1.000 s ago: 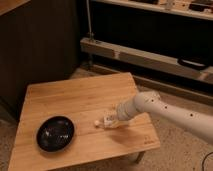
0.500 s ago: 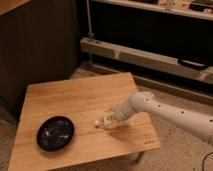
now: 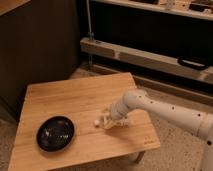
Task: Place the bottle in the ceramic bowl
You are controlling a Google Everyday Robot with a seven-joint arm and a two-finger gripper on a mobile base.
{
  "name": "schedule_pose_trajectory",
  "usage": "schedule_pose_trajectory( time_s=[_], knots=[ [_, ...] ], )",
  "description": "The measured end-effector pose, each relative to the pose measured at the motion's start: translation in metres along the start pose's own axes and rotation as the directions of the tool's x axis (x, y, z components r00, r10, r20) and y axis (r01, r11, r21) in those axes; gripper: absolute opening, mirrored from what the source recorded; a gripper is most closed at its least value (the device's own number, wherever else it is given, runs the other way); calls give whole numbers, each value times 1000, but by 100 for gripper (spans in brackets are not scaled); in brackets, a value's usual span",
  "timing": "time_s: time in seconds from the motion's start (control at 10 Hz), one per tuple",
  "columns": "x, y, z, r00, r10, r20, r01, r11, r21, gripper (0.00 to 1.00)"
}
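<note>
Wooden table (image 3: 75,100), pincer gripper (image 3: 107,121) right at the small white plastic bottle (image 3: 99,122), can't tell if it's clamped. Grasp step, I'd guess; next, carry it to the glossy round black ceramic bowl (image 3: 55,133), well apart.

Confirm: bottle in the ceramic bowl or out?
Out. The bottle is at the gripper, over the wooden table, apart from the ceramic bowl; the bowl's inside is bare.

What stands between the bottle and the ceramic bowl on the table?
Nothing visible does. Only the wooden table surface lies between the bottle, which is at the gripper, and the ceramic bowl.
</note>
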Motion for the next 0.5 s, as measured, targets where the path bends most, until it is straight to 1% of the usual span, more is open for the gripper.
schedule_pose_trajectory(
  time_s=[0.3, 0.5],
  knots=[
    [-4, -1, 5, 1000, -15, -4, 15, 1000, -22, 65],
    [-4, 0, 6, 1000, -15, -5, 15, 999, -29, 65]
  ],
)
